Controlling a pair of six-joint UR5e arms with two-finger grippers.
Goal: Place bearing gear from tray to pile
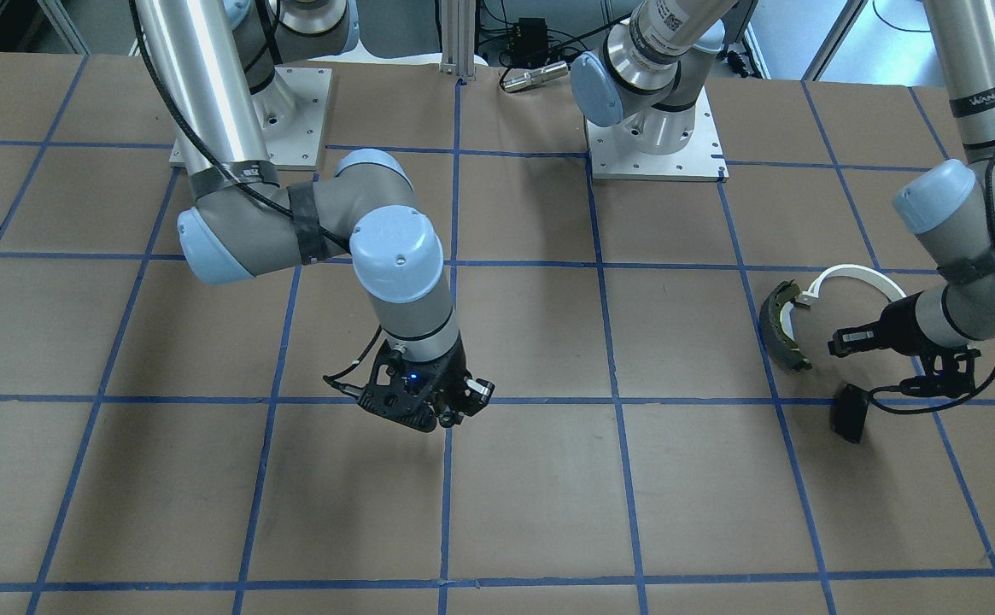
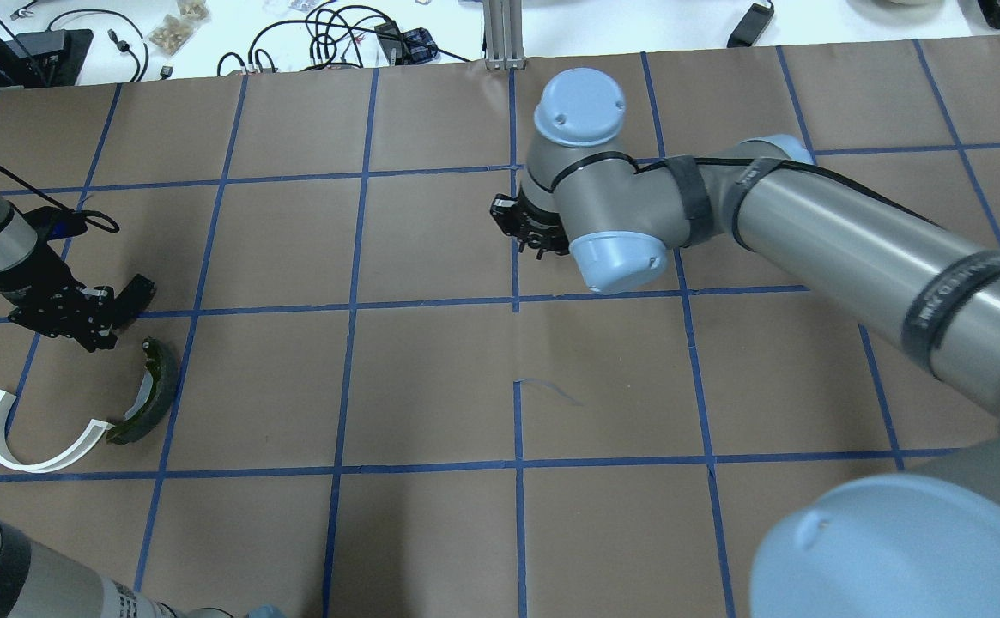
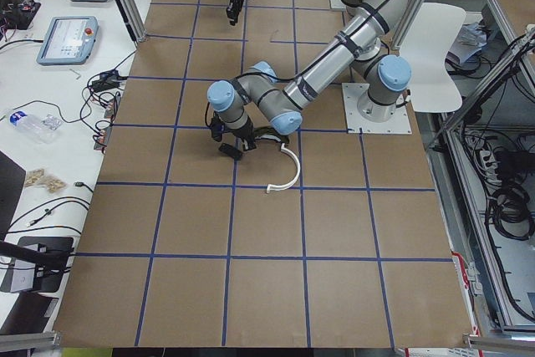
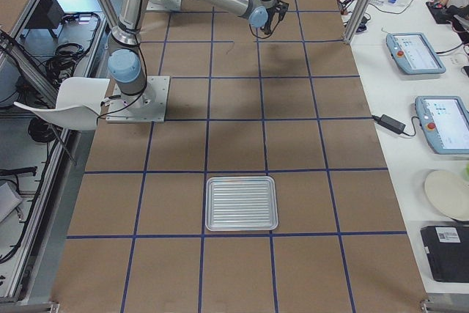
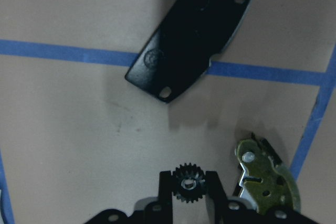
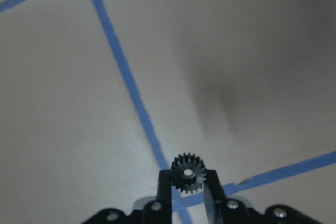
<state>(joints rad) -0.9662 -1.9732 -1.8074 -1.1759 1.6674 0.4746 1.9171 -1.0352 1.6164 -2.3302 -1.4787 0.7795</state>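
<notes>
Bearing gear (image 5: 189, 183): clamped between the left gripper (image 5: 189, 178) fingers, the wrist angled low over the pile (image 2: 152, 390), toward the table (image 2: 431, 378) left edge. Second bearing gear (image 6: 189, 173): pinched in the right gripper (image 6: 188, 174), pointing down, well inside all edges.

The left arm (image 1: 962, 312) hides part of the white bracket (image 1: 851, 275).

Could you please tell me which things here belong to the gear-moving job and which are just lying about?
Job: bearing gear in the left gripper, another in the right gripper; bare metal tray; the pile's brake shoe, white half-ring bracket, black brake pad.
Lying about: teach pendants, water bottle, white chair, all off to the sides.
</notes>
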